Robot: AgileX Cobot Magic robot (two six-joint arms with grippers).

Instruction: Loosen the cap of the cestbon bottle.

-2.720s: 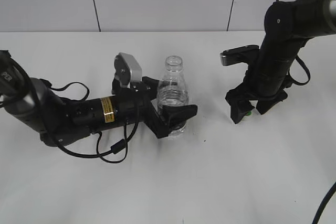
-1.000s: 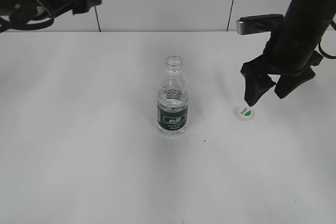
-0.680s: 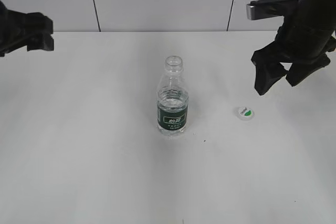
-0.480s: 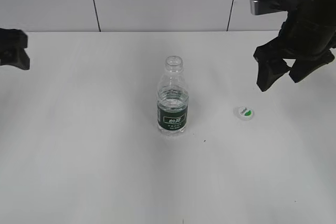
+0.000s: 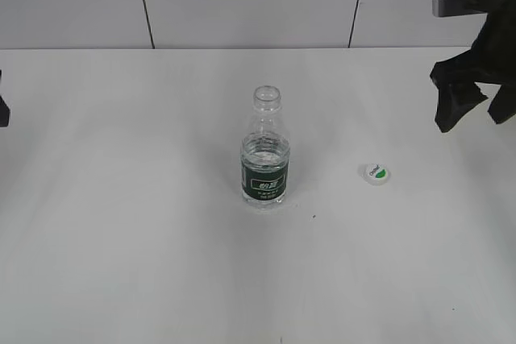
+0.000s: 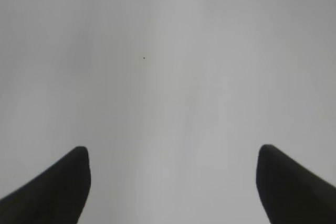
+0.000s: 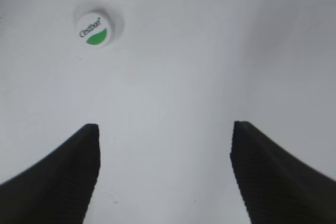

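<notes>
White matte table point(image 5: 161, 279) across lower three quarters of exterior frame, lit evenly, faint soft shadows. Behind it, pale grey wall panels point(image 5: 250, 2) split by two thin dark vertical seams, upper part of frame. Tiny dark speck point(image 5: 314, 216) on table, just right of and below bottle base.

Cestbon bottle point(image 5: 265, 151) upright at centre of exterior frame, clear plastic, ribbed shoulders, dark green label band with white characters on lower body. Neck open, thread ring visible, no lid on. Water level cannot tell.

Cap point(image 5: 376, 172) flat on table right of centre, well apart from bottle, top face up: white, round, green patch, small print. Also in right wrist view, upper left point(image 7: 95, 28), "Cestbon" legible above the green half-moon, soft shadow around rim.

Right gripper point(image 5: 472, 106) at right edge of exterior frame, raised above table, up and right of cap, not touching it. Right wrist view point(image 7: 165, 171): two dark fingers spread wide at bottom corners, bare table between, nothing pinched.

Left gripper point(image 6: 170, 182): left wrist view only shows two dark fingertips far apart at lower corners, plain white table between, empty. Exterior frame: just a dark sliver point(image 5: 3, 106) at far left edge.
</notes>
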